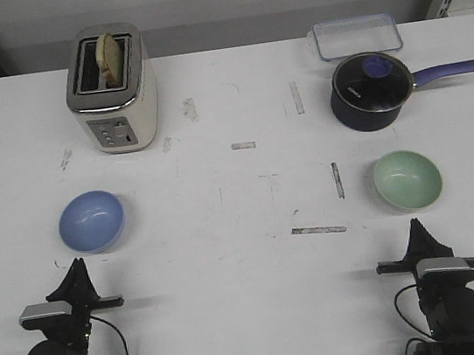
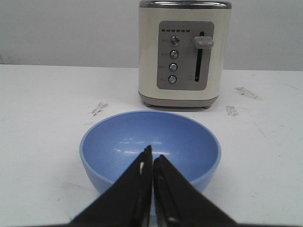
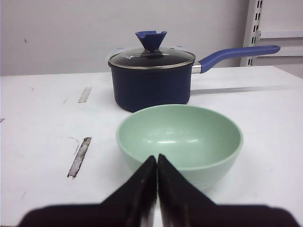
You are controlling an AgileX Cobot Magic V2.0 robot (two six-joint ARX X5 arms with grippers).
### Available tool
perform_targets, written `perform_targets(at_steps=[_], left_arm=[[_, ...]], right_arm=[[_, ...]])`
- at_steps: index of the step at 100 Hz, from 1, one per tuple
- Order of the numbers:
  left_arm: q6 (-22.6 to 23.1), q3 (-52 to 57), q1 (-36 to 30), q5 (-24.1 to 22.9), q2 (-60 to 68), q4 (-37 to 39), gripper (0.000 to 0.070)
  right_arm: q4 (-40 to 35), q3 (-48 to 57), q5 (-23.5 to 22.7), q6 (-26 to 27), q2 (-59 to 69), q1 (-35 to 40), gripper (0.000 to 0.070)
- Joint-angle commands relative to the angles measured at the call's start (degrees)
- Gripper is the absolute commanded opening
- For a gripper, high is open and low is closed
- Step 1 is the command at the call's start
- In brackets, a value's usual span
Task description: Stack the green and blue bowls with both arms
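Blue bowl (image 1: 91,221) upright on the white surface (image 1: 233,275), on the near side of the cream toaster (image 1: 112,89) and well apart from it. Straight ahead of the left gripper (image 1: 76,272), close beyond the fingertips, near wall facing them in the left wrist view. Left gripper pressed together, tips meeting in a thin seam, holding nothing, low over the surface. Green bowl (image 1: 408,178) likewise upright, on the near side of the dark blue saucepan (image 1: 371,91) with the glass lid, a short gap between the 2. Dead ahead of the right gripper (image 1: 417,230), also pinched closed and empty.

Bowls well apart from each other, 1 at each side of the surface, each paired with the arm on its own side; no stacking done yet. Round bodies, so no long axis to line up with: approach direction free, only the rim to be straddled. Judged next: spread the jaws, advance forward and slightly up over a near rim, 1 finger inside and 1 outside. Smooth thin wall, likely to slip or tip the bowl toward the toaster if pushed before the jaws close. Clear lidded container (image 1: 357,35) behind the saucepan, out of the way.
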Motion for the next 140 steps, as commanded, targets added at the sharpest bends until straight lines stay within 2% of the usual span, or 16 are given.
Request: perform_targets(at_steps=[1, 99, 113, 127, 140], left_arm=[[0.07, -1.16, 0.07, 0.09, -0.15, 0.68, 0.0003], [-0.11, -1.16, 0.07, 0.09, -0.15, 0.68, 0.0003], [-0.11, -1.16, 0.07, 0.09, -0.15, 0.68, 0.0003], [-0.09, -1.16, 0.07, 0.09, -0.15, 0.68, 0.0003], [-0.11, -1.16, 0.07, 0.09, -0.15, 0.68, 0.0003]], right_arm=[[0.70, -0.13, 0.00, 0.70, 0.00, -0.02, 0.0000], [1.01, -0.13, 0.00, 0.74, 0.00, -0.02, 0.0000], [5.77, 0.13, 0.02, 0.79, 0.00, -0.07, 0.0000], [6.82, 6.01, -0.07, 1.66, 1.25, 0.07, 0.0000], [4.96, 16.70, -0.13, 1.38, 8.55, 0.11, 0.0000]])
